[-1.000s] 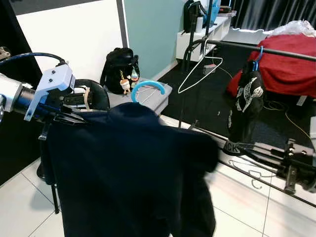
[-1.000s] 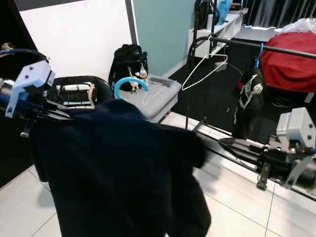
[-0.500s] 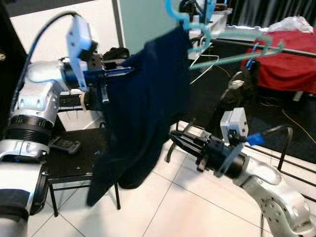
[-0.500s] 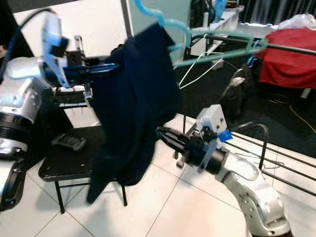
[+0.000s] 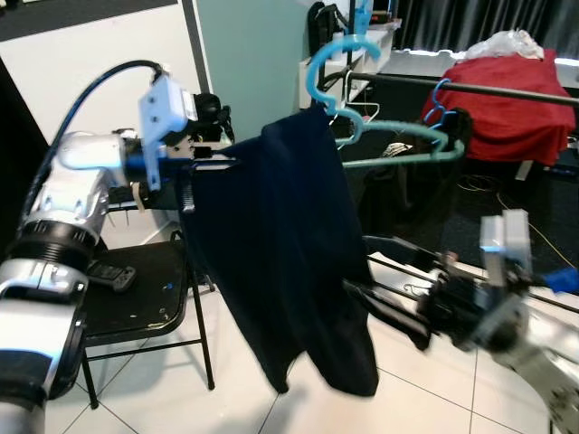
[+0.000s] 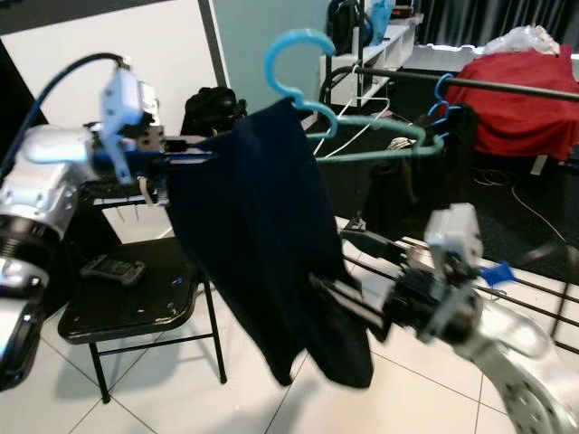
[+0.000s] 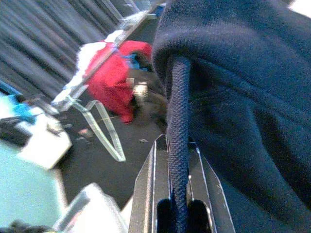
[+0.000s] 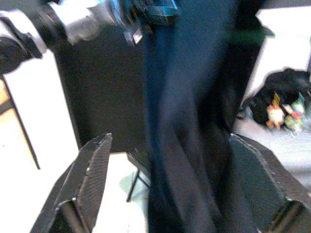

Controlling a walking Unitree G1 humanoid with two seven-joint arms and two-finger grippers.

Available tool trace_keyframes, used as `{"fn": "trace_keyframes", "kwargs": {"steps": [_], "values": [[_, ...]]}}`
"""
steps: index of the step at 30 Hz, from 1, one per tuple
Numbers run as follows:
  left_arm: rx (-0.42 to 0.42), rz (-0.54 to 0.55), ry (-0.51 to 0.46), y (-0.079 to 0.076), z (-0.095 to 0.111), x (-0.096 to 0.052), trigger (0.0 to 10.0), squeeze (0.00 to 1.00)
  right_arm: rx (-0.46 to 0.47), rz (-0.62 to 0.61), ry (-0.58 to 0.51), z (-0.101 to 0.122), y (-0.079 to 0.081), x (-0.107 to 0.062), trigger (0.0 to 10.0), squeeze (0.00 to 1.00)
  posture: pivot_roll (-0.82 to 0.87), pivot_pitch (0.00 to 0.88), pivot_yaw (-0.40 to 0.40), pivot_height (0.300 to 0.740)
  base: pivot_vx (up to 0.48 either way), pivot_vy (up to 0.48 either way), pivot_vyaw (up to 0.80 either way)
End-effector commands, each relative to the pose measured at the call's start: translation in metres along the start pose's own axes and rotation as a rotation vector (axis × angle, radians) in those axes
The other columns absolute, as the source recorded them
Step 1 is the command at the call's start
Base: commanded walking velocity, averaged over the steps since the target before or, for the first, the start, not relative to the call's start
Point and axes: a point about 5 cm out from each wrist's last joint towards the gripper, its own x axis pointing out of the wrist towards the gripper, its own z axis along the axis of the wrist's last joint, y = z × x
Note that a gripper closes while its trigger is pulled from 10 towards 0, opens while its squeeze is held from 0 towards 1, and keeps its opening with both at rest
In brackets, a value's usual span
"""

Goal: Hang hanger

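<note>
Left gripper at about 10 o'clock in the head view, fingers closed on the shoulder edge of a dark navy garment; the wrist view shows its folded edge pinched between them. Garment hangs on a teal hanger, blue hook up at 12 o'clock, near the black clothes rail. Right gripper at 4 o'clock, spread wide, holding nothing, garment between its fingers. Black folding chair at 8 o'clock.

Bright, even light; perhaps motion-blurred.
</note>
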Motion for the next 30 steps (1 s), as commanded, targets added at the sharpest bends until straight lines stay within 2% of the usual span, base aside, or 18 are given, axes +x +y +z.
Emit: {"fn": "trace_keyframes", "kwargs": {"steps": [1,2,3,4,5,6,7,8,9,10,12,13,14,17,21,23,30], "values": [[0.054,0.154,-0.06,0.022,0.019,-0.007,4.5,0.0,-0.009,-0.074,-0.006,-0.002,-0.004,-0.007,10.0,1.0,-0.23,0.0,0.09,0.74,0.0,0.0,0.0],[0.047,0.222,-0.127,0.031,0.031,-0.007,4.6,0.0,0.009,-0.148,-0.006,-0.009,-0.007,-0.014,10.0,1.0,-0.24,0.0,0.094,0.74,0.0,0.0,0.0],[0.047,0.222,-0.127,0.031,0.031,-0.007,4.6,0.0,0.009,-0.148,-0.006,-0.009,-0.007,-0.014,10.0,1.0,-0.24,0.0,0.094,0.74,0.0,0.0,0.0],[0.044,0.257,-0.203,0.038,0.045,-0.006,4.6,0.0,0.037,-0.196,-0.02,-0.014,-0.007,-0.019,10.0,0.82,-0.24,0.0,0.099,0.74,0.0,0.0,0.0],[0.044,0.257,-0.203,0.038,0.045,-0.006,4.6,0.0,0.037,-0.196,-0.02,-0.014,-0.007,-0.019,10.0,0.82,-0.24,0.0,0.099,0.74,0.0,0.0,0.0],[0.044,0.273,-0.27,0.043,0.059,-0.003,4.6,0.0,0.076,-0.222,-0.04,-0.019,-0.005,-0.022,10.0,0.43,-0.24,0.0,0.101,0.74,0.0,0.0,0.0],[0.044,0.273,-0.27,0.043,0.059,-0.003,4.6,0.0,0.076,-0.222,-0.04,-0.019,-0.005,-0.022,10.0,0.43,-0.24,0.0,0.101,0.74,0.0,0.0,0.0],[0.054,0.28,-0.331,0.047,0.074,-0.001,4.6,0.0,0.12,-0.24,-0.054,-0.026,-0.002,-0.023,10.0,0.0,-0.23,0.0,0.105,0.74,0.0,0.0,0.0],[0.054,0.28,-0.331,0.047,0.074,-0.001,4.6,0.0,0.12,-0.24,-0.054,-0.026,-0.002,-0.023,10.0,0.0,-0.23,0.0,0.105,0.74,0.0,0.0,0.0],[0.064,0.282,-0.381,0.05,0.087,0.001,4.5,0.0,0.163,-0.248,-0.069,-0.033,0.001,-0.022,10.0,0.0,-0.23,0.0,0.109,0.74,0.0,0.0,0.0],[0.064,0.282,-0.381,0.05,0.087,0.001,4.5,0.0,0.163,-0.248,-0.069,-0.033,0.001,-0.022,10.0,0.0,-0.23,0.0,0.109,0.74,0.0,0.0,0.0],[0.073,0.286,-0.413,0.053,0.096,0.002,4.5,0.0,0.189,-0.245,-0.078,-0.037,0.004,-0.018,10.0,0.0,-0.23,0.0,0.11,0.74,0.0,0.0,0.0],[0.073,0.286,-0.413,0.053,0.096,0.002,4.5,0.0,0.189,-0.245,-0.078,-0.037,0.004,-0.018,10.0,0.0,-0.23,0.0,0.11,0.74,0.0,0.0,0.0],[0.102,0.29,-0.481,0.059,0.117,0.003,4.4,0.0,0.23,-0.236,-0.24,-0.028,-0.003,-0.007,10.0,0.0,-0.22,0.0,0.117,0.74,0.0,0.0,0.0],[0.099,0.308,-0.492,0.061,0.12,0.004,4.2,0.0,0.226,-0.212,-0.306,-0.017,-0.006,-0.004,10.0,0.0,-0.22,0.0,0.117,0.74,0.0,0.0,0.0],[0.087,0.329,-0.505,0.062,0.121,0.006,3.8,0.0,0.204,-0.198,-0.3,-0.014,-0.007,0.002,10.0,0.0,-0.22,0.0,0.115,0.74,0.0,0.0,0.0],[0.073,0.328,-0.532,0.06,0.125,0.008,3.7,0.0,0.176,-0.227,-0.281,-0.014,-0.013,0.008,10.0,0.0,-0.22,0.0,0.117,0.74,0.0,0.0,0.0]]}}
